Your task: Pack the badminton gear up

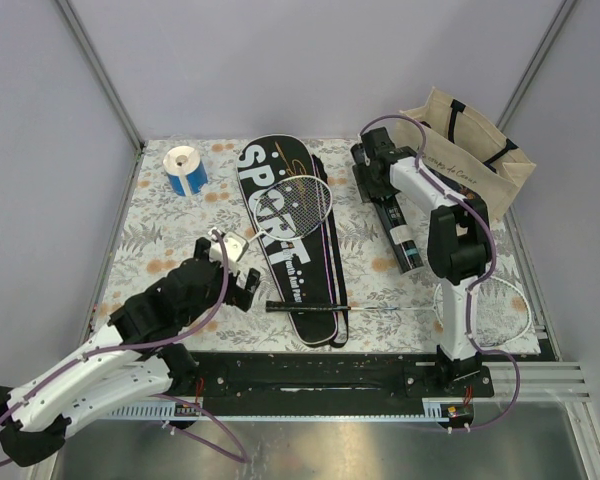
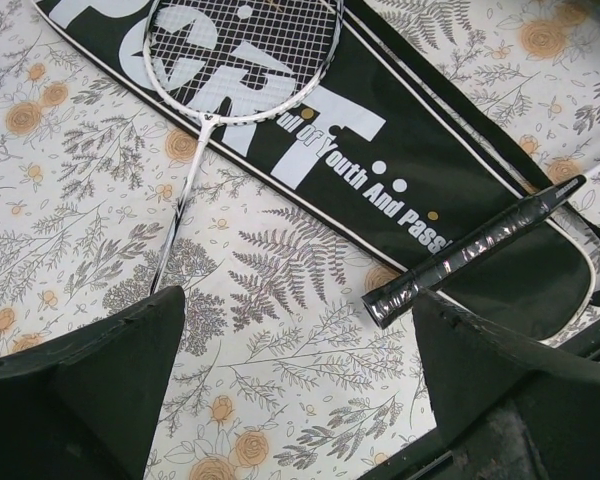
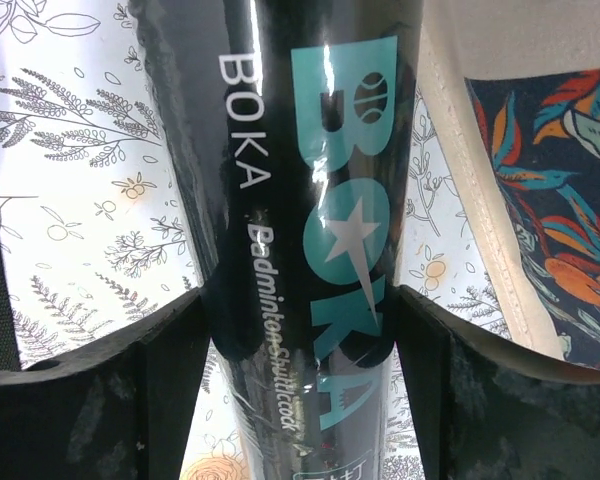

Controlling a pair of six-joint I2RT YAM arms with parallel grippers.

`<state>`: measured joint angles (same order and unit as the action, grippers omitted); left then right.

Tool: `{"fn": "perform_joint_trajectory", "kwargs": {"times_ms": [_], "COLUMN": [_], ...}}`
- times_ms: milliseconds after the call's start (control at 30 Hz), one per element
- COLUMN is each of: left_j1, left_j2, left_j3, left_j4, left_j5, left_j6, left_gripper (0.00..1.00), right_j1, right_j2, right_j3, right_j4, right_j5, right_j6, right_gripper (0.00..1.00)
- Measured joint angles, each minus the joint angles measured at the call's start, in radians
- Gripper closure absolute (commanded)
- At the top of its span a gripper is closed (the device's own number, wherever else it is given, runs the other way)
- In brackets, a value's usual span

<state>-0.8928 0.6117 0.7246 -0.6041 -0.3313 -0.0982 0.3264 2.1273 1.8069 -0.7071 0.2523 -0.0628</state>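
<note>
The black SPORT case (image 1: pixel 280 235) (image 2: pixel 400 170) lies flat mid-table. One white-framed racket rests with its head (image 1: pixel 302 205) (image 2: pixel 242 50) on the case, and its shaft runs under my left finger. A second racket lies across the case's lower end: black handle (image 1: pixel 302 307) (image 2: pixel 475 250), head (image 1: pixel 505 305) beside the right arm's base. My left gripper (image 1: pixel 235 268) (image 2: pixel 298 310) hangs open over bare cloth just left of that handle's end. My right gripper (image 1: pixel 373 165) (image 3: pixel 300 300) is opening around the upper end of the black tube (image 1: pixel 398 228) (image 3: pixel 310 150) with teal print.
A beige tote bag (image 1: pixel 470 150) (image 3: pixel 540 200) with a floral panel stands at the back right, close beside the tube. A blue-and-white tape roll (image 1: pixel 187 168) sits at the back left. Grey walls enclose the table on three sides.
</note>
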Motion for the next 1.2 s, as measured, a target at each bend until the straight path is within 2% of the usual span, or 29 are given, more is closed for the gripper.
{"fn": "perform_joint_trajectory", "kwargs": {"times_ms": [200, 300, 433, 567, 833, 1067, 1200], "left_j1": [0.016, 0.018, 0.018, 0.018, 0.009, -0.06, -0.111], "left_j2": [0.029, 0.057, 0.114, 0.204, 0.364, 0.527, 0.624], "left_j3": [0.0, 0.0, 0.005, 0.018, 0.054, 0.116, 0.138], "left_j4": [0.0, 0.0, 0.0, 0.0, -0.01, -0.006, 0.032], "left_j5": [-0.002, 0.018, 0.106, 0.217, 0.409, 0.476, 0.505], "left_j6": [0.001, 0.003, 0.018, 0.064, 0.299, 0.453, 0.506], "left_gripper": [0.01, 0.01, 0.07, 0.2, 0.25, 0.29, 0.31], "right_j1": [0.001, 0.001, 0.001, 0.001, 0.001, 0.001, 0.001], "right_j2": [0.014, 0.006, -0.058, -0.247, -0.754, -1.066, -1.248], "right_j3": [0.022, 0.023, -0.022, -0.169, -0.579, -0.91, -1.031], "right_j4": [-0.002, -0.002, -0.006, 0.005, 0.17, 0.301, 0.327], "right_j5": [0.0, -0.003, -0.024, -0.103, -0.328, -0.431, -0.455], "right_j6": [-0.007, -0.005, 0.023, 0.092, 0.267, 0.405, 0.469], "right_gripper": [0.06, 0.08, 0.11, 0.13, 0.15, 0.15, 0.13]}}
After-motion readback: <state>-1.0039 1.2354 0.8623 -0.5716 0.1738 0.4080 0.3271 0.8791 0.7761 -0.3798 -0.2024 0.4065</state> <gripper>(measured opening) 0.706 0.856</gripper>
